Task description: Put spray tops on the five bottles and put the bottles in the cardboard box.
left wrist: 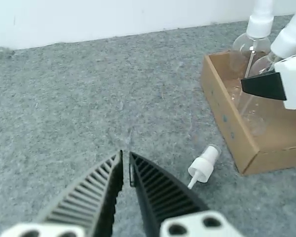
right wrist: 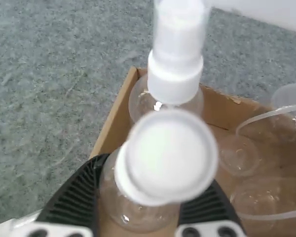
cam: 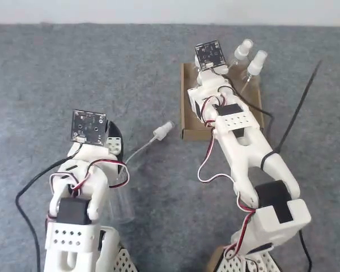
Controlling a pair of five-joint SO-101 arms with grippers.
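A cardboard box [cam: 185, 102] lies on the grey carpet at the back right. My right gripper [right wrist: 143, 197] hangs over the box and is shut on a clear bottle with a white spray top [right wrist: 165, 153]. Behind it, another topped bottle [right wrist: 176, 74] stands in the box, beside clear bottles with spray tops [right wrist: 266, 143]. Two spray tops [cam: 250, 56] stick up at the box's far end. A loose spray top [cam: 163, 131] with its tube lies on the carpet left of the box. My left gripper [left wrist: 127, 160] is shut and holds nothing, a little short of that loose spray top [left wrist: 203, 165].
A clear bottle without a top [cam: 122, 203] lies beside the left arm's base. A black cable tie [cam: 299, 107] round the right arm sticks up right of the box. The carpet's far left is open floor, and a white wall [left wrist: 113, 15] bounds the back.
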